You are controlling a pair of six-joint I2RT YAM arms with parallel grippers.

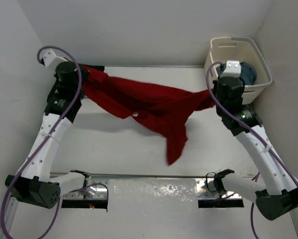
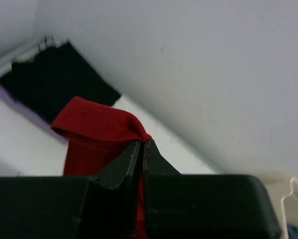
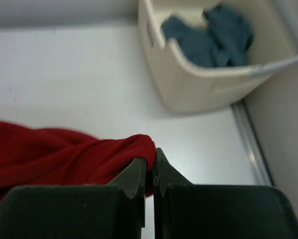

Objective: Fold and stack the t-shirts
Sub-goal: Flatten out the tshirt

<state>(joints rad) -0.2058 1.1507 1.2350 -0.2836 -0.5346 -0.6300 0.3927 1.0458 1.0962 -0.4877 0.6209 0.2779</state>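
Observation:
The red t-shirt (image 1: 149, 102) hangs stretched above the table between both grippers, with a long fold drooping toward the front. My left gripper (image 1: 84, 74) is shut on its left end; the wrist view shows red cloth (image 2: 96, 124) pinched between the closed jaws of the left gripper (image 2: 142, 142). My right gripper (image 1: 211, 94) is shut on the right end, where the red fabric (image 3: 49, 149) bunches at the closed tips of the right gripper (image 3: 151, 158). A black t-shirt (image 2: 54, 82) lies flat at the back left corner. A teal t-shirt (image 3: 209, 37) sits in the basket.
The cream laundry basket (image 1: 261, 57) stands in the back right corner, just behind the right arm, and its wall (image 3: 189, 84) shows in the right wrist view. White walls close in the table on the left, back and right.

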